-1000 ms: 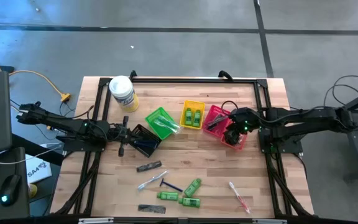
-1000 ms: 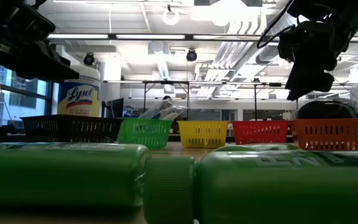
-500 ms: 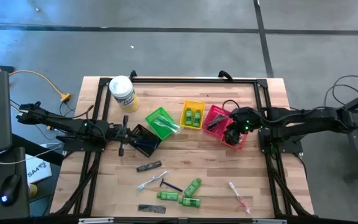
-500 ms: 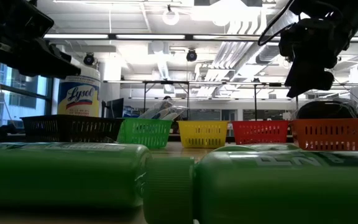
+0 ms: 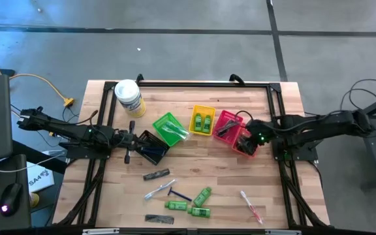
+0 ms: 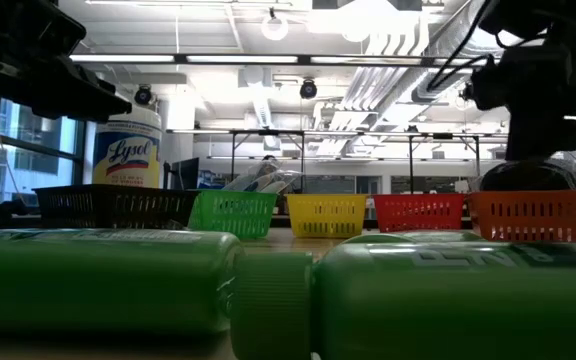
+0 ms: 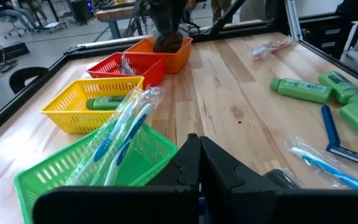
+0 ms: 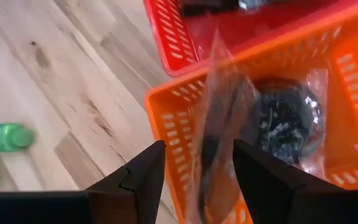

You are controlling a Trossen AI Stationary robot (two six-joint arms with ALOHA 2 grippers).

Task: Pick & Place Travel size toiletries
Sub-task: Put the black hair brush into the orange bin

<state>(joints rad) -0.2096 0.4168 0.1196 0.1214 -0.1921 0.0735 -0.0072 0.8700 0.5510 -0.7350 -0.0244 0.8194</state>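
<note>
While my right gripper (image 8: 194,171) is hovering with fingers spread over the orange plastic basket (image 8: 166,109) near the table's (image 5: 266,189) right edge, a dark mesh bundle in clear wrap (image 8: 284,121) is lying inside it. My left gripper (image 5: 128,139), fingers pressed together, is waiting beside the black basket (image 5: 150,147) toward the left edge. Green mini bottles (image 5: 194,209), a blue-handled razor (image 5: 177,194) and clear-wrapped toothbrushes (image 5: 250,205) are lying along the front edge.
</note>
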